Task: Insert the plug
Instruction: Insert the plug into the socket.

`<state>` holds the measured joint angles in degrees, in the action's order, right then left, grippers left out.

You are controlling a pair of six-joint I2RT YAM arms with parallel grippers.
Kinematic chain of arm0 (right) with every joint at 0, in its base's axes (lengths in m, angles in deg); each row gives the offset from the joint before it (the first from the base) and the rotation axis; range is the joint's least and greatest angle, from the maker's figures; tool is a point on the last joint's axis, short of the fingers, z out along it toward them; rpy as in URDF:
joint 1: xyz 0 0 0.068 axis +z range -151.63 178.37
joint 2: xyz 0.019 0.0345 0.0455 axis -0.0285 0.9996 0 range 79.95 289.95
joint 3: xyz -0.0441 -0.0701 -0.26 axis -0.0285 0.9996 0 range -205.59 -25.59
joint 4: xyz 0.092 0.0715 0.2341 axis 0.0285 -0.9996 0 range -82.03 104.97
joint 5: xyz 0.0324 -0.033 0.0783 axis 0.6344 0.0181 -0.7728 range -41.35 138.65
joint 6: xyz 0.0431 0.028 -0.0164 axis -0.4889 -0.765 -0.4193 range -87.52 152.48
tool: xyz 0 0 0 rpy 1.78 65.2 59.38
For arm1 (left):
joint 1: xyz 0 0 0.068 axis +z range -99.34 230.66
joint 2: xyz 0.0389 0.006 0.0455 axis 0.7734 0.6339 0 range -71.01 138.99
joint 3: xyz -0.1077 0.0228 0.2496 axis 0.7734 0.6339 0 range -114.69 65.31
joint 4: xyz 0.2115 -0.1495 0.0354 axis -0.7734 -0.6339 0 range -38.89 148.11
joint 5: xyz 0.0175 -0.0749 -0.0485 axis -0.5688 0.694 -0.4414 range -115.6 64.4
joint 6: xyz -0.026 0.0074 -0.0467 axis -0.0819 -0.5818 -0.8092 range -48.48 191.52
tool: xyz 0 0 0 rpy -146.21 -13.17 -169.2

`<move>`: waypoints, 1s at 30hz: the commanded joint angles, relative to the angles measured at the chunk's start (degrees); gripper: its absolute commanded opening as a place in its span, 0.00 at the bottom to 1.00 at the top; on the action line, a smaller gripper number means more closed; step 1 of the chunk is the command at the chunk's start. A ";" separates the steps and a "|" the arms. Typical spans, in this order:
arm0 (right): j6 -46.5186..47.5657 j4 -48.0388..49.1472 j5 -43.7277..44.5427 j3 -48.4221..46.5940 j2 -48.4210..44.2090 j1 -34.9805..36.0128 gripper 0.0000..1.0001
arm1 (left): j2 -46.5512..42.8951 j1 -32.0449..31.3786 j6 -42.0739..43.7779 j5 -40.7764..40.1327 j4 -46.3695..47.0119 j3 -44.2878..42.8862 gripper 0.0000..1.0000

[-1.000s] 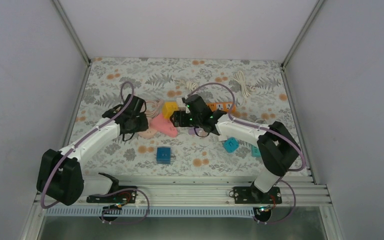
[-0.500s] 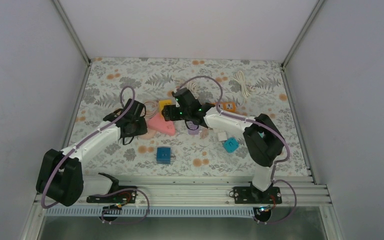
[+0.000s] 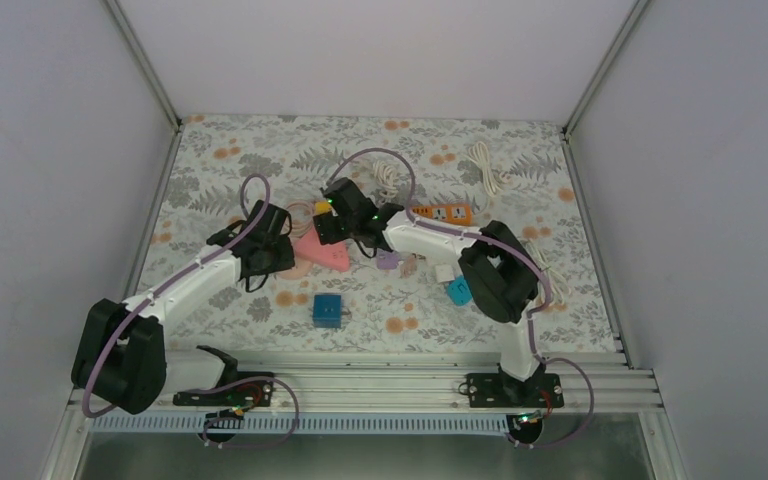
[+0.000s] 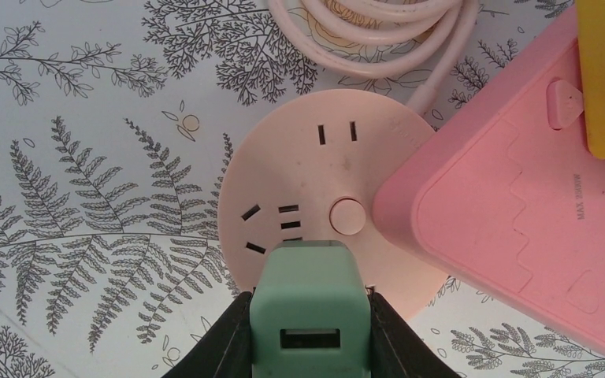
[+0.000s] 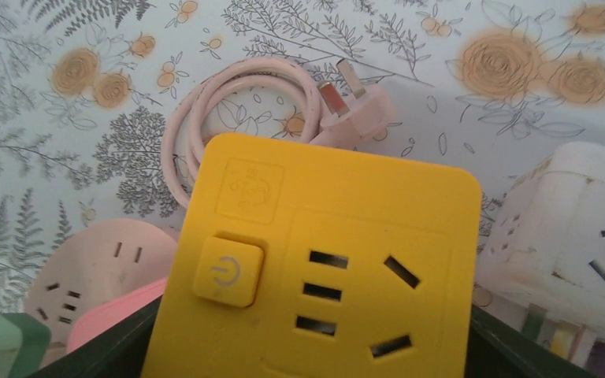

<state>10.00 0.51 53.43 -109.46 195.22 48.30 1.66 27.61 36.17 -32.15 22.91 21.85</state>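
Two grips: the left gripper (image 4: pixel 307 342) clamps the green plug (image 4: pixel 307 303) at bottom centre, over the round pink socket (image 4: pixel 315 189) (prongs hidden) — the right gripper (image 5: pixel 315 350) holds the yellow socket cube (image 5: pixel 315 252), filling mid-frame.

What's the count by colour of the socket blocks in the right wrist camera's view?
Yellow socket block: 1
Pale pink round socket: 1
Darker pink socket block: 1
White socket block: 1
Total: 4
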 commanded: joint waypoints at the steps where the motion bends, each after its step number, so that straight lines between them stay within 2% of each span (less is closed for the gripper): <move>1: 4.76 0.11 7.36 -1.88 -0.17 3.07 0.73 | -0.53 -0.23 0.04 0.88 0.16 0.96 0.09; 7: 4.03 -0.14 14.39 -2.16 -0.11 5.09 0.63 | -1.74 -0.21 0.29 1.73 0.23 -1.20 0.09; 14: 2.63 -0.32 18.14 -1.88 -0.19 5.76 0.61 | -3.65 0.22 -0.15 -1.57 -1.95 -2.94 0.09; 30: 1.56 0.83 17.56 -0.55 -0.44 6.15 0.61 | 0.64 1.88 2.93 -2.28 -1.60 -2.15 0.09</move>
<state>11.44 -0.27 66.78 -109.94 195.22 53.87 0.50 28.66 37.48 -32.74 20.79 20.40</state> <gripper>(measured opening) 0.667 0.279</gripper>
